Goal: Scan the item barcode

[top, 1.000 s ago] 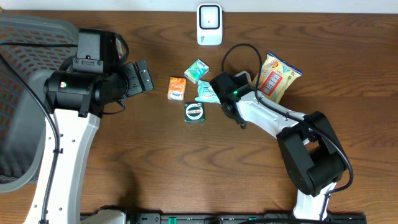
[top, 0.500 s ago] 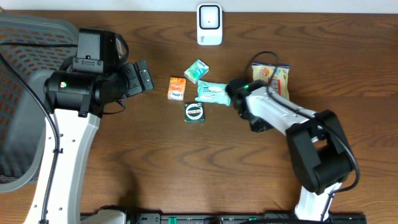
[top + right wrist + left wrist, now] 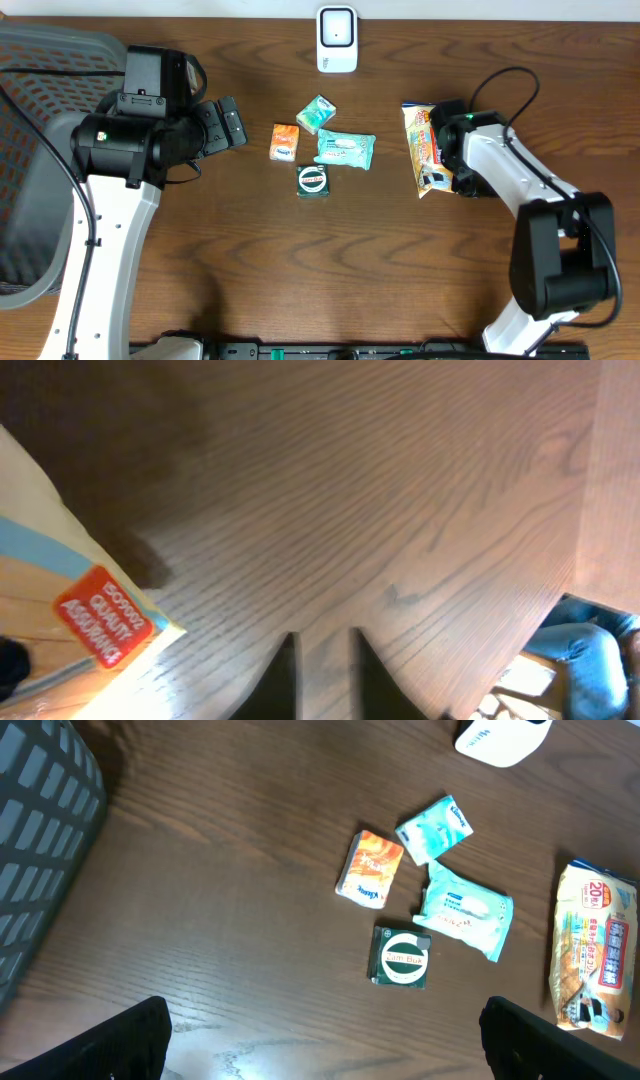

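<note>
1. Right claw (image 3: 325, 655): the jaws stand narrow, with bare tabletop (image 3: 430, 500) showing between the fingertips. Nothing is held.
2. Snack bag (image 3: 426, 150): judged to be the item for scanning. It lies flat just beside this claw, and in the wrist view its red-stickered corner sits at the claw's left. Whether the claw touches it cannot be told.
3. Step in hand, as judged: take hold of the bag so it can be presented. The jaws should be widened before they close. A grip on a sealed end is advised rather than the puffed middle, since the film is likely slippery and the contents may crush. No barcode shows in any view. The printed front faces up, so the code is probably underneath, and the fingertips should be kept off it.
4. Further from the claw, well apart from the bag, lies a loose cluster: wipes pack (image 3: 346, 149), teal packet (image 3: 316, 113), orange packet (image 3: 285, 141) and green-labelled box (image 3: 313, 181). The carry path should pass clear of them.
5. Scanner (image 3: 337, 39): a white unit beyond that cluster, at the tabletop's far edge. The code side should face it squarely, with the film kept smooth.
6. Left claw (image 3: 322, 1020): farthest off, spread wide and empty above the tabletop. It is not needed for this step.
</note>
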